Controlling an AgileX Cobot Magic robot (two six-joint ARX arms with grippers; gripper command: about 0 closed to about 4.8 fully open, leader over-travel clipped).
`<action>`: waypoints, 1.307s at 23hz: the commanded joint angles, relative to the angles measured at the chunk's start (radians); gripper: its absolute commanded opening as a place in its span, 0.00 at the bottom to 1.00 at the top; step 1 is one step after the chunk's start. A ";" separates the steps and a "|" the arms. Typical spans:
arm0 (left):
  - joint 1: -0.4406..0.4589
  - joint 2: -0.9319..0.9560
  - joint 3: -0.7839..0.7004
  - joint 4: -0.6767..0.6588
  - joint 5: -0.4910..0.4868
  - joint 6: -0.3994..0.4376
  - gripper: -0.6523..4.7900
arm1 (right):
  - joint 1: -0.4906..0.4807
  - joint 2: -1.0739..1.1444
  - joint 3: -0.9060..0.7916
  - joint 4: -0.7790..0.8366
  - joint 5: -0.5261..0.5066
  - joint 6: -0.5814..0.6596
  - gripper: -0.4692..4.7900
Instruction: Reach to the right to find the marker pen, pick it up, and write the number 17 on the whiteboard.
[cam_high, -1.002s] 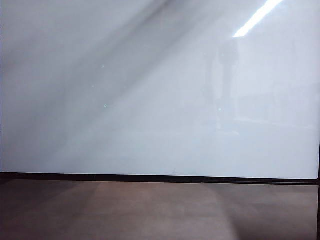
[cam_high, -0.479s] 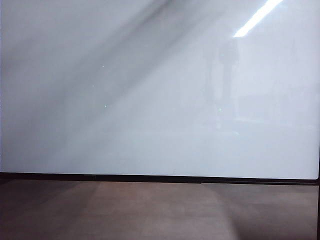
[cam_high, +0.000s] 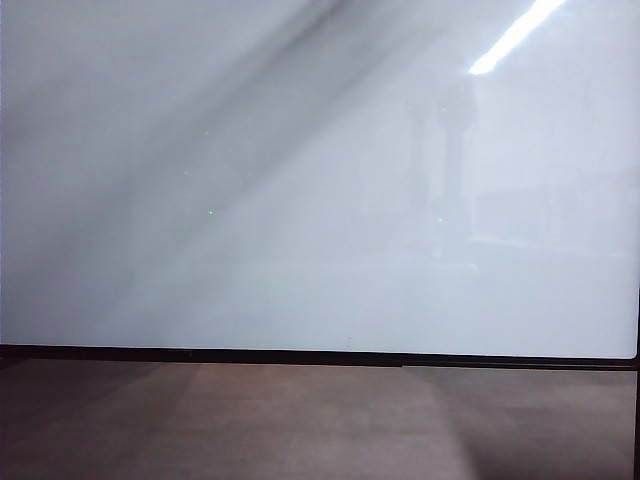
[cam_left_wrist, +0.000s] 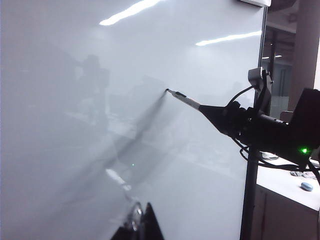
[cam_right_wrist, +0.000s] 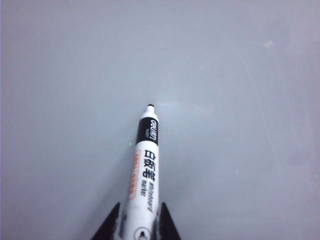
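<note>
The whiteboard (cam_high: 300, 200) is a glossy white panel that fills the exterior view, where neither gripper shows. In the right wrist view my right gripper (cam_right_wrist: 140, 206) is shut on the marker pen (cam_right_wrist: 145, 165), a white barrel with a black collar and a bare black tip aimed at the whiteboard (cam_right_wrist: 235, 75). In the left wrist view the marker pen (cam_left_wrist: 184, 100) sticks out of the right gripper (cam_left_wrist: 205, 108), and its tip meets its own shadow on the whiteboard (cam_left_wrist: 75, 125). The surface around the tip is blank. My left gripper (cam_left_wrist: 143, 217) hangs back from the board, well below the pen, tips together and holding nothing.
A thin black frame (cam_high: 300, 356) edges the board's bottom, with a brown matte surface (cam_high: 300, 420) below it. In the left wrist view the right arm's dark body (cam_left_wrist: 280, 135) reaches past the board's black side edge (cam_left_wrist: 251, 165). A desk (cam_left_wrist: 290, 182) lies beyond.
</note>
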 joint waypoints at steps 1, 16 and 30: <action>0.002 0.001 0.007 0.010 0.003 -0.003 0.11 | 0.001 0.000 0.006 0.016 0.018 -0.010 0.08; 0.002 0.001 0.008 0.010 0.003 -0.003 0.11 | 0.000 0.001 -0.014 -0.064 0.023 -0.010 0.08; 0.002 0.001 0.008 0.009 0.003 -0.003 0.11 | 0.000 0.001 -0.149 -0.053 0.023 0.007 0.08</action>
